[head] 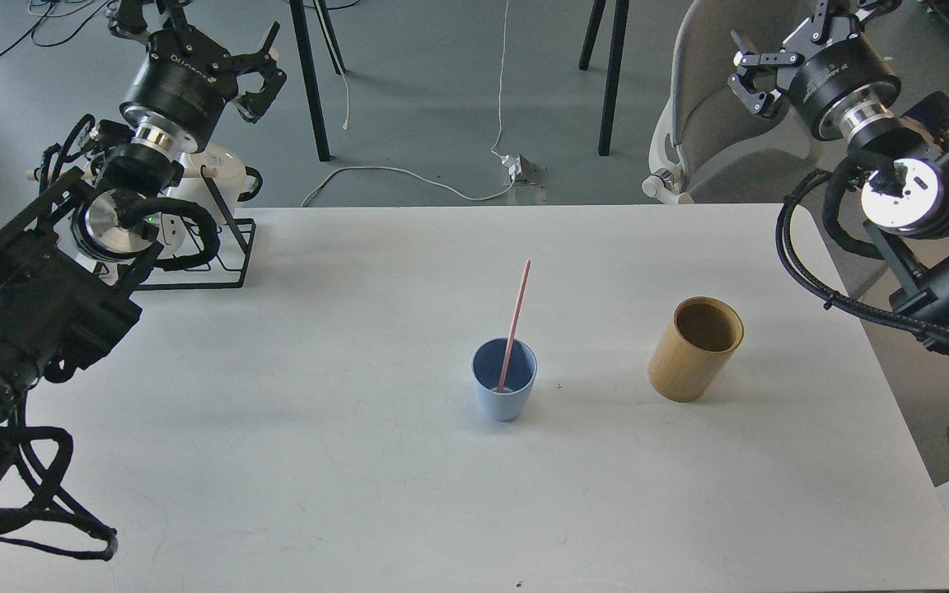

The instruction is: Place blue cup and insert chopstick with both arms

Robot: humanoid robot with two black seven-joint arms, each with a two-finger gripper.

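The blue cup (504, 394) stands upright near the middle of the white table (318, 461). One pink chopstick (516, 317) stands in it, leaning against the rim with its top tilted slightly to the right. My left gripper (198, 37) is raised at the far left, above the mug rack, open and empty. My right gripper (808, 37) is raised at the far right, beyond the table's back edge in front of the chair, open and empty. Both grippers are far from the cup.
A tan bamboo cylinder (695, 350) stands to the right of the cup. A black wire rack (223, 247) with white mugs (223, 169) sits at the table's back left. A grey chair (722, 107) and floor cables (409, 173) lie behind the table.
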